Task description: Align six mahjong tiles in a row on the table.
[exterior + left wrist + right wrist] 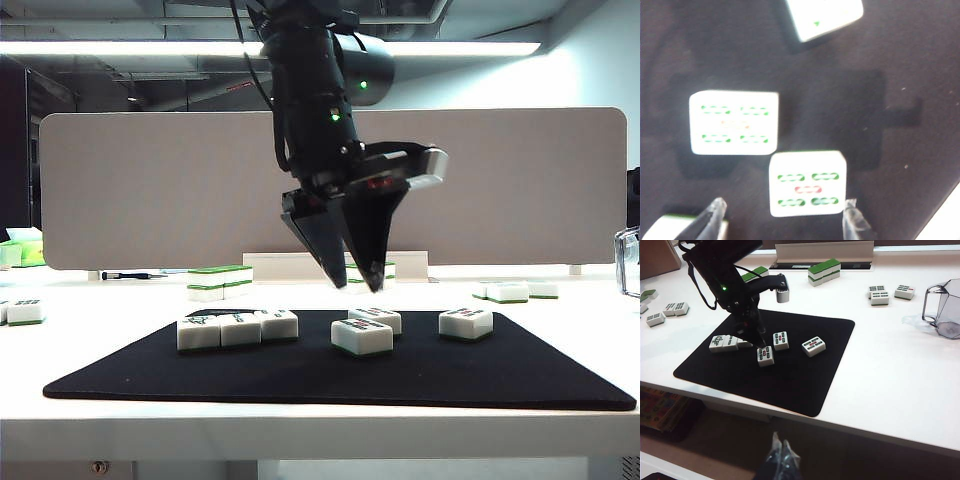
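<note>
Six mahjong tiles lie face up on the black mat (300,385). Three stand side by side in a row (238,330) on the mat's left. Three lie loose: a near one (362,336), one just behind it (375,318) and one to the right (466,322). My left gripper (356,285) hangs open over the middle of the mat, above the two loose middle tiles. In the left wrist view its fingertips (716,205) stand wide apart over a tile (807,183) with nothing between them. My right gripper (780,447) is shut, high in front of the table's front edge.
The white table (890,370) carries spare tiles: green-topped stacks (220,282) behind the mat, a few at the far right (508,291) and at the left (25,311). A clear container (942,310) stands at the right. The grey divider panel (150,190) closes the back.
</note>
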